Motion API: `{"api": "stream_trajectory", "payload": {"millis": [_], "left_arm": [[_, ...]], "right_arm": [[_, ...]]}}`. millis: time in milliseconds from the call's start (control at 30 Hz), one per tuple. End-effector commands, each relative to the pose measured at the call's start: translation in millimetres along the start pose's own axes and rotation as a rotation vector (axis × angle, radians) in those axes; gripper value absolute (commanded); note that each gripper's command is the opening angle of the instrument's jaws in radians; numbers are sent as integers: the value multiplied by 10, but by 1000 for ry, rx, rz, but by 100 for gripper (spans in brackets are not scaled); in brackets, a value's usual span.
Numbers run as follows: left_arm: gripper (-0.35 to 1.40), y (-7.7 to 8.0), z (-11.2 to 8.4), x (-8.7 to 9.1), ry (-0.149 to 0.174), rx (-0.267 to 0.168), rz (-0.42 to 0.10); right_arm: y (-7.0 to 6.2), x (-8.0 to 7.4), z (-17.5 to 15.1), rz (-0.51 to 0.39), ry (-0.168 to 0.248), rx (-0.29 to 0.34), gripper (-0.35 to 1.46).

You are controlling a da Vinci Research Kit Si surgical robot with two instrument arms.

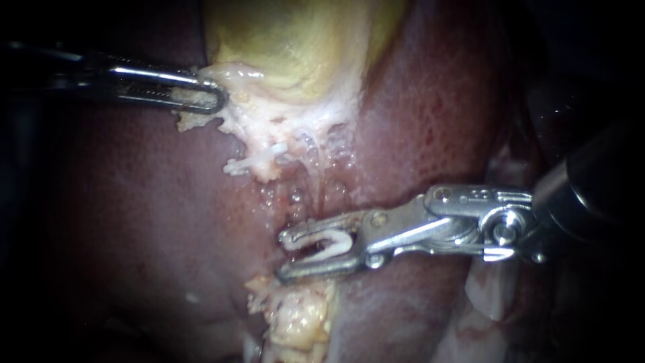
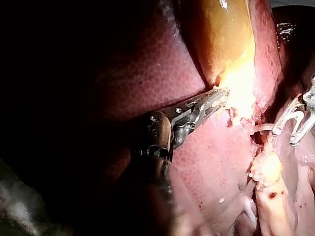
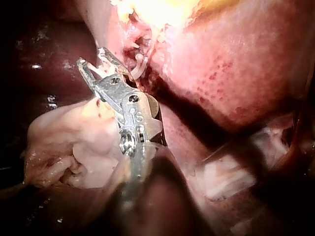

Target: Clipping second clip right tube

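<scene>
While it lies half in shadow, liver [image 1: 134,222]: dark red, filling most of the scene.
gallbladder [image 1: 295,47]: yellow-green, at the top, its lower edge ending in pale tissue [image 1: 269,121].
right instrument [image 1: 281,255]: comes in from the right; jaws spread wide, both touching the clip [image 1: 332,243] seated between them, just above a lump of fat [image 1: 295,316].
left instrument [image 1: 215,95]: jaws clamped on the left edge of the pale tissue.
tube [image 2: 261,129]: thin pale strand reaching the right instrument's jaws; whether it sits inside the clip, I cannot tell.
clip: white, open, mouth toward the groove.
upper clip [image 1: 259,161]: white, on a strand just below the pale tissue.
</scene>
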Motion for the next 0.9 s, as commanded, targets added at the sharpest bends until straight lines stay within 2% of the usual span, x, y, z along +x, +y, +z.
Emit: {"api": "stream_trajectory", "payload": {"millis": [33,167,467,633,900], "left_arm": [[-35,0,0,0,0,0,0],[-35,0,0,0,1,0,0],[-35,0,0,-1,1,1,0],[-35,0,0,-1,1,1,0],[-35,0,0,-1,1,1,1]], "right_arm": [[0,0,0,0,0,1,23],[1,-3,1,-2,-1,0,38],[10,-14,-10,-5,2,-23,48],[22,-25,-31,-11,8,-42,48],[49,-38,-57,39,15,-55,48]]}}
